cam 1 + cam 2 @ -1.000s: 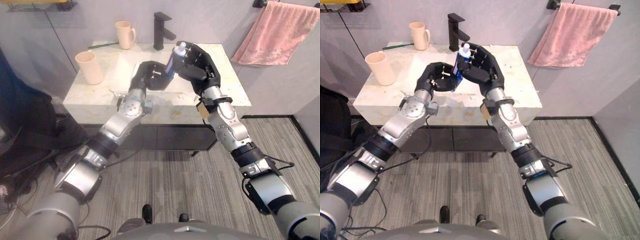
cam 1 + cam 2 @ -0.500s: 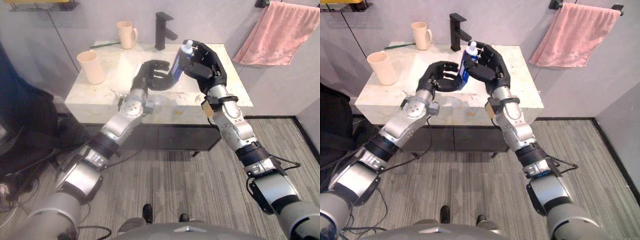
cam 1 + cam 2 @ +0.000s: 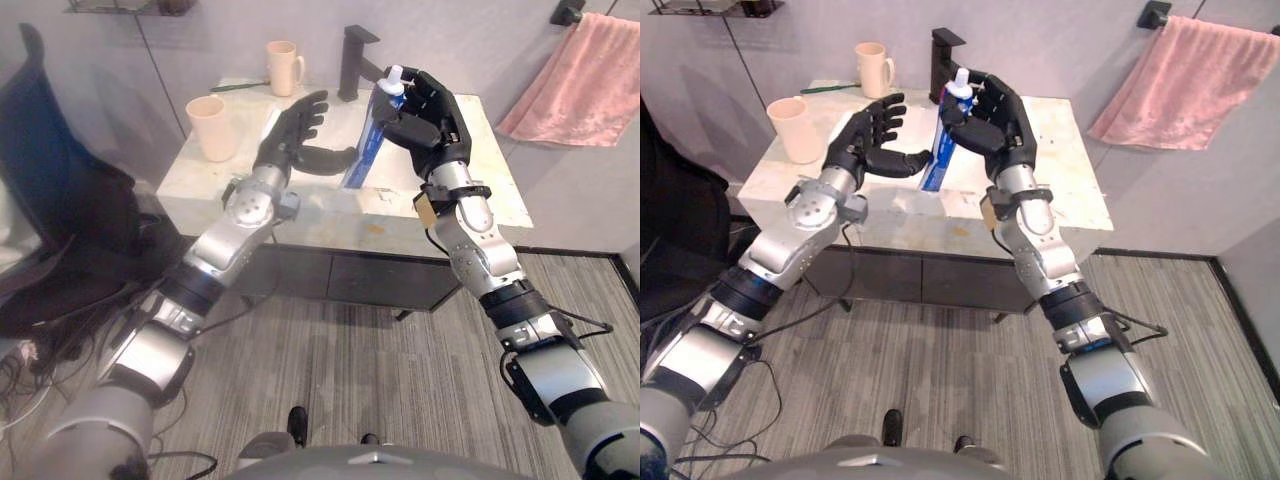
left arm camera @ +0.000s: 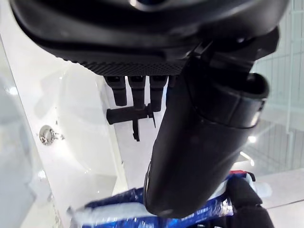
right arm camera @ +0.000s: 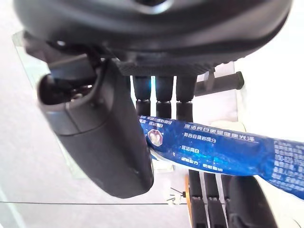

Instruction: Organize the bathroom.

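Blue-and-white plastic toothpaste tube (image 3: 372, 135) with a white cap, held tilted above the basin, cap end uppermost and crimped end lowest, in the right hand (image 3: 428, 112); that hand's thumb and fingers are curled round the upper part of the tube, as the right wrist view confirms with the printed blue body (image 5: 223, 152) lying across the fingers. Left hand (image 3: 293, 140), dark, just beside the tube's lower end, fingers straight and spread, thumb extended toward the tube, holding nothing; whether the thumb tip touches the tube cannot be told. White rectangular sink basin (image 3: 915, 130) set into the pale marble-pattern worktop (image 3: 478, 185), directly beneath both hands; its round metal drain (image 4: 46, 135) shows in the left wrist view. Black angular tap (image 3: 357, 60) at the rear edge of the basin, just behind the tube's cap. Peach-coloured plastic tumbler without handle (image 3: 212, 127), upright, on the worktop's near left part, well apart from the hands. Peach-coloured mug with handle (image 3: 284, 66), upright, at the rear left corner. Green toothbrush (image 3: 238, 86), lying flat, just beside the mug. Pink cloth towel (image 3: 576, 85), hanging from a dark wall rail to the right of the worktop. Grey wood-pattern floor (image 3: 380, 370) in front of the dark cabinet below.
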{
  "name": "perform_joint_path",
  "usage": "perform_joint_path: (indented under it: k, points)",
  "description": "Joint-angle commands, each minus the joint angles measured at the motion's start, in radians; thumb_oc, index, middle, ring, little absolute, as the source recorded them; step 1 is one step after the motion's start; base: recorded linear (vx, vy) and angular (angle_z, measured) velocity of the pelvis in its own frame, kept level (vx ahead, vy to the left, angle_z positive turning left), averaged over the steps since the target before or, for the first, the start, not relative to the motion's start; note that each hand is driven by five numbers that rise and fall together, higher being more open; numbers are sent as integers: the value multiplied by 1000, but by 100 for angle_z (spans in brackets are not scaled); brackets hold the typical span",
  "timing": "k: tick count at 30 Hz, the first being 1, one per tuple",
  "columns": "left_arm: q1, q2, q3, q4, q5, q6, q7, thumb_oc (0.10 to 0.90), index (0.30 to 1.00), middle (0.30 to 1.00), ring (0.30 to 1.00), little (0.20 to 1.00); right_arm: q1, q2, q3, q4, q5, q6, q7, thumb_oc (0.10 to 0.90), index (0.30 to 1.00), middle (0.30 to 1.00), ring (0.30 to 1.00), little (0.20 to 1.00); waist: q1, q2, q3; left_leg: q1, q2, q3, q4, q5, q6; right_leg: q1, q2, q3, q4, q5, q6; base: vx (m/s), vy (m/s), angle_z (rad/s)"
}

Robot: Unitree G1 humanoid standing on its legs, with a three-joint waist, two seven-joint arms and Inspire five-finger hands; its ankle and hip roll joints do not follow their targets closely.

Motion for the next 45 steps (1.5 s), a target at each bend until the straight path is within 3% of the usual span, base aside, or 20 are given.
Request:
perform_joint_path:
  k: [1, 12, 13, 14, 16, 21, 25, 27, 29, 31, 35, 38, 40, 42, 45]
  points:
    - [-16, 80, 102, -95, 14, -111, -28, 800, 900, 900, 900, 900, -138, -51, -70, -142, -65, -141, -17, 400, 300, 300, 300, 300, 42, -36, -122, 47, -33, -14, -2, -78, 7, -46, 18, 2, 35, -4, -6, -12, -38, 8]
    - [259, 139, 313, -333, 7, -202, 34, 800, 900, 900, 900, 900, -123, -126, -113, -133, -121, -158, -86, 400, 300, 300, 300, 300, 142, -44, -115, 36, -46, -91, -2, -68, 6, -31, 16, -51, 37, -13, -13, -8, -40, 23]
    - [332, 143, 361, -360, 14, -227, 44, 800, 900, 900, 900, 900, -122, -137, -125, -128, -142, -159, -111, 400, 300, 300, 300, 300, 168, -47, -112, 33, -48, -107, -2, -65, 5, -28, 15, -68, 37, -14, -15, 11, -10, 28]
    - [337, 143, 363, -364, 14, -227, 44, 800, 900, 900, 900, 900, -122, -136, -124, -128, -144, -159, -113, 400, 300, 300, 300, 300, 166, -47, -113, 34, -48, -108, -2, -65, 5, -27, 14, -69, 37, -14, -15, 33, -1, 26]
    - [467, 145, 459, -377, 9, -251, 94, 800, 900, 900, 900, 900, -125, -170, -144, -121, -190, -163, -152, 400, 300, 300, 300, 300, 208, -52, -107, 30, -54, -135, -2, -60, 3, -19, 11, -92, 37, -15, -18, 60, 18, 26]
    - [654, 127, 549, -332, 54, -245, 167, 800, 900, 900, 900, 900, -163, -245, -157, -78, -219, -184, -185, 400, 300, 300, 300, 300, 258, -63, -95, 31, -63, -171, -2, -56, 3, -13, 2, -121, 44, -17, -18, 58, 41, 32]
    - [784, 112, 559, -247, -74, -244, 127, 800, 900, 900, 900, 900, -230, -331, -147, 7, -192, -207, -187, 400, 300, 300, 300, 300, 291, -71, -82, 34, -76, -194, -2, -50, 12, -22, -18, -133, 114, -14, -5, 68, 64, 28]
    - [815, 109, 548, -218, -128, -243, 61, 800, 900, 900, 900, 900, -251, -353, -137, 42, -173, -246, -188, 400, 300, 300, 300, 300, 294, -71, -64, 41, -83, -201, 2, -51, 22, -55, -44, -123, 219, 15, 16, 75, 97, 29]
    - [834, 103, 517, -204, -198, -232, 13, 800, 900, 900, 900, 900, -245, -388, -147, 59, -177, -286, -205, 400, 300, 300, 300, 300, 288, -54, -40, 46, -83, -220, 8, -41, 32, -115, -77, -96, 384, 70, 32, 53, 116, 42]
    - [836, 93, 472, -190, -216, -231, -22, 800, 900, 900, 900, 900, -244, -424, -163, 67, -186, -323, -228, 400, 300, 300, 300, 300, 266, -35, -20, 54, -79, -249, 9, -33, 35, -177, -68, -25, 483, 115, 34, 96, 35, 43]
    - [814, 73, 413, -165, -217, -219, -22, 800, 900, 900, 900, 900, -270, -457, -161, 80, -230, -338, -255, 400, 300, 300, 300, 300, 240, -34, -15, 70, -77, -285, 6, -41, 32, -197, -39, 4, 360, 94, 21, 170, -94, 55]
    - [808, 64, 373, -172, -196, -210, -14, 800, 900, 900, 900, 900, -270, -503, -160, 73, -257, -352, -310, 400, 300, 300, 300, 300, 191, -48, -14, 104, -93, -344, 5, -77, 32, -238, 17, 96, 134, 123, 23, 284, -180, 52]
    - [816, 69, 357, -178, -182, -224, -29, 800, 900, 900, 900, 900, -251, -505, -168, 33, -299, -327, -340, 400, 300, 300, 300, 300, 171, -53, -7, 120, -103, -362, 9, -98, 39, -281, 26, 127, 111, 182, 40, 222, -146, 74]
    - [833, 80, 342, -206, -179, -238, -43, 800, 900, 900, 900, 900, -225, -513, -188, -15, -316, -302, -346, 400, 300, 300, 300, 300, 159, -56, -11, 123, -98, -375, 12, -104, 38, -276, 51, 163, 105, 160, 19, 179, -161, 49]
    - [832, 75, 322, -209, -154, -282, -54, 800, 900, 900, 900, 900, -228, -524, -184, -38, -332, -294, -364, 400, 300, 300, 300, 300, 158, -76, -25, 110, -86, -345, 28, -108, 23, -212, 62, 153, 32, 155, 5, 181, -169, 60]
